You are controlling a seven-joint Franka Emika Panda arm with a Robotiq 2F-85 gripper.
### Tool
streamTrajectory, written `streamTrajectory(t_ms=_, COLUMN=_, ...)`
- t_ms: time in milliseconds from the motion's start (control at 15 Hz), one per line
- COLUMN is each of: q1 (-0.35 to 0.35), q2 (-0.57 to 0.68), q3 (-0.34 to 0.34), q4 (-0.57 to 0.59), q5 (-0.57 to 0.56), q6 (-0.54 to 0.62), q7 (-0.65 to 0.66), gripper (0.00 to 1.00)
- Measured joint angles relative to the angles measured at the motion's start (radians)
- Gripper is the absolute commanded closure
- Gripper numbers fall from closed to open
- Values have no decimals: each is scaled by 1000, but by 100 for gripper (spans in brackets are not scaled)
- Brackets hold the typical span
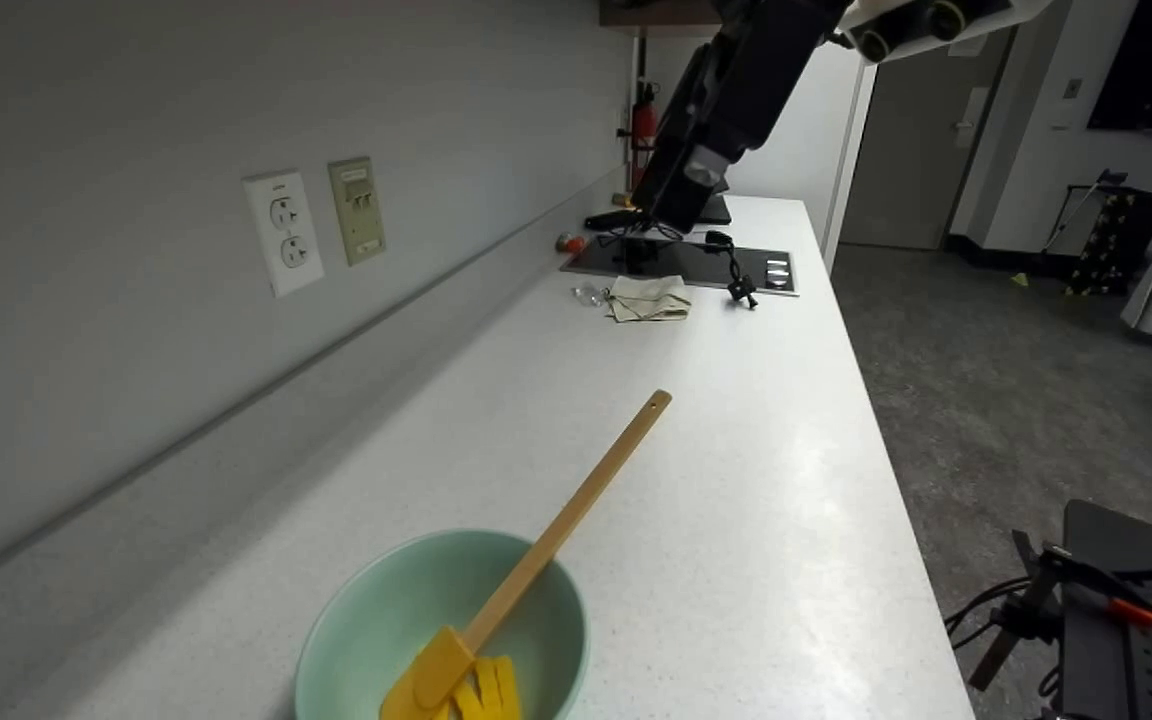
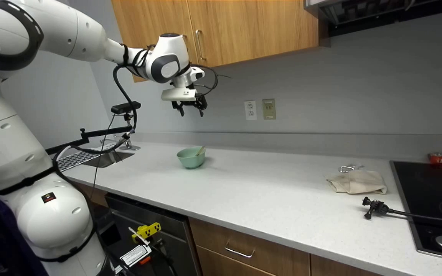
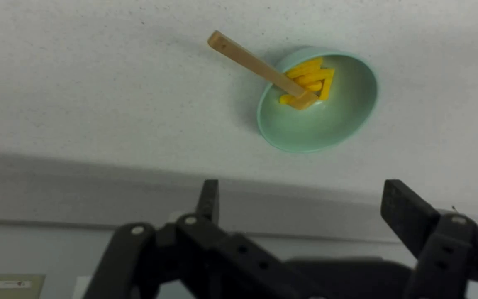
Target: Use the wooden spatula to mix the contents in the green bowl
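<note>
Toward the sink [image 2: 109, 158] end of the worktop [image 1: 756, 480], a bit nearer the back edge than the front: green bowl [image 2: 189, 158], upright. Wooden spatula [image 1: 543, 550] already in it. Blade [image 1: 441, 665] is down at the yellow pieces [image 3: 311, 77]; on top of them or pushed in among them, can't tell. Handle [image 1: 596, 480] crosses the rim and sticks out free toward the cooktop [image 2: 428, 191] end, angled slightly to the front edge.

Gripper [image 2: 192, 112] hangs well above the worktop at the sink end, apart from bowl and handle. Fingers [image 3: 409, 216] spread wide in the wrist view, nothing between them. So no grip on the spatula.

Status, my read: tool is placed, mixing not in progress. Pieces sit bunched by the blade with bare bowl floor beside them. Leans unstirred, but a loose heap of one kind of piece proves nothing either way. Wouldn't log the mix as done.

Left, if unstirred: come down to the handle, close on it, work the blade through the heap, let go, back off. If stirred, probably no move left, just a check on the bowl.
</note>
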Motion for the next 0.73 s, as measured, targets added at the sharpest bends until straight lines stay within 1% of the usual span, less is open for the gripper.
streamTrajectory(t_ms=133, q1=17, q2=-7, q3=2, q4=-2, q5=31, q6=9, q7=5, gripper=0)
streamTrajectory(t_ms=267, q1=27, q2=-12, q3=5, q4=-3, q5=34, q6=18, q7=24, gripper=0)
streamTrajectory(t_ms=733, q1=30, q2=-15, q3=6, q4=-8, q5=34, q6=20, q7=30, gripper=0)
